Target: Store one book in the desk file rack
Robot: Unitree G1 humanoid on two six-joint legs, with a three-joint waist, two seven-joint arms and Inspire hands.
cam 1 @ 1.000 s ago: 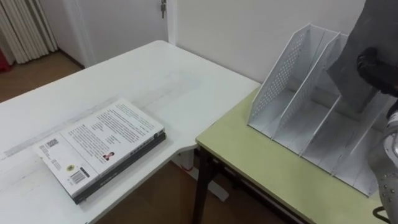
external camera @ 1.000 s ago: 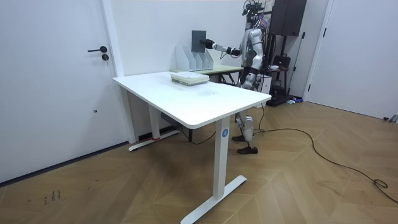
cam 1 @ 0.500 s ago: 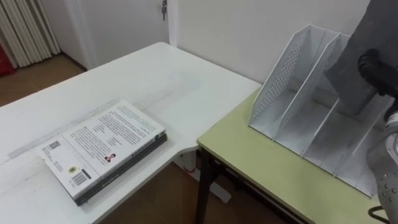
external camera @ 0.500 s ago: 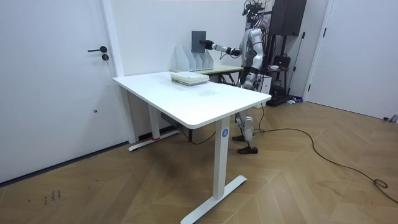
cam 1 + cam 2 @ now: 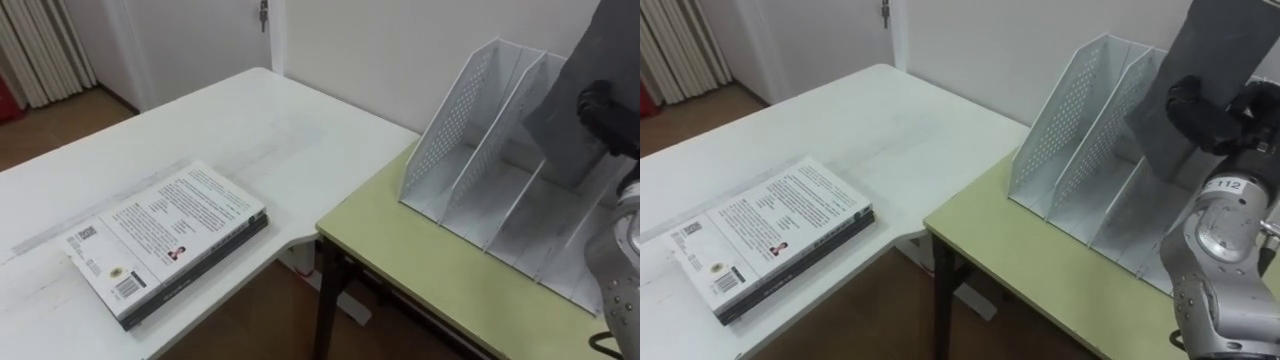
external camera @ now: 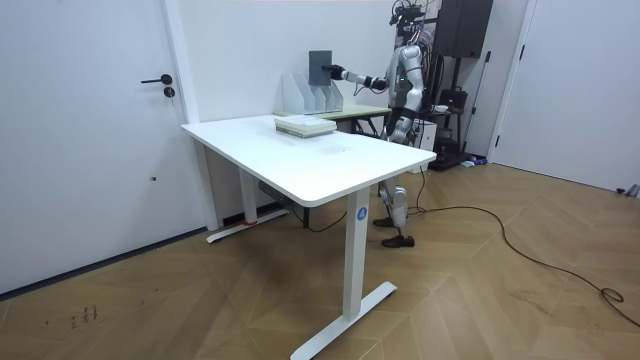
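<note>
Book (image 5: pixel 1223 42) clamped in right hand (image 5: pixel 1202 112) hangs tilted, lower edge seemingly at file rack (image 5: pixel 1072 128)'s open top.

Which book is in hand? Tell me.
The plain grey book, held upright by the right hand at the file rack; the other books lie stacked on the white table.

A: Perforated sheet for the file rack (image 5: pixel 480 150), probably metal, painted white and matt.
B: Matt too on the grey book (image 5: pixel 1225 40), plain smooth cover.
A: Smooth white worktop (image 5: pixel 250 120) with faint sheen; green worktop (image 5: pixel 420 260) duller.
B: Slightly glossy paper on the printed book (image 5: pixel 165 235); satin wood floor (image 6: pixel 480 290).
</note>
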